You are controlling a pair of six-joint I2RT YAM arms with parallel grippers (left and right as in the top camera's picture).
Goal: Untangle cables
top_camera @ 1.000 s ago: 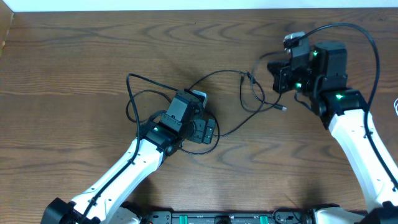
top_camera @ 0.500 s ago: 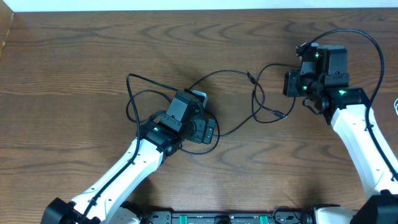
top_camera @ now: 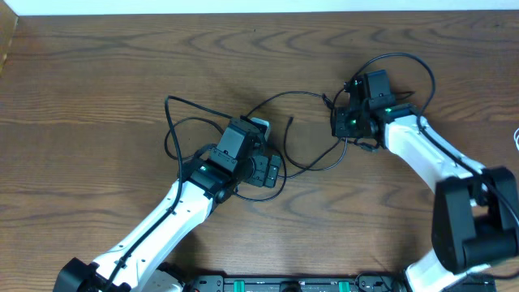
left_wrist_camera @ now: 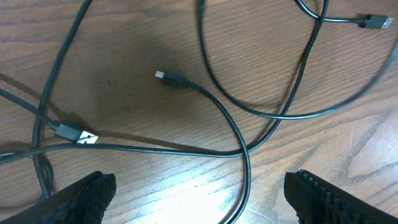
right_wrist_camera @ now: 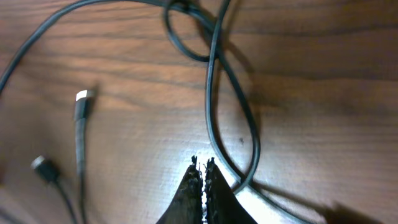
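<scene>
Since the cables are draped all over the middle of the table, the overhead view is the place to start; thin black cords, one loop off to the left, a long arc across the middle, a knotty bit over by the right claw; the left claw hovers over the middle of the mess, and my guess is each arm works its own end so the cords can be drawn apart from both sides; can't read the finger gaps from up here.

Left wrist view: the fingers are spread wide, one at each bottom corner, nothing touching either; cords cross the wood underneath, one ending in a small plug, another in a flat plug up in the corner, plus a connector with a white tip where cords cross at left; looks like it's hovering to choose a strand.

Right wrist view: fingers pressed together into a point, close to the wood; a cord loop runs just beside the tips, and there's a cord pinched between them; my read is it's gripping the cord; a loose plug end lies off to the left; tangle looks far from sorted.
</scene>
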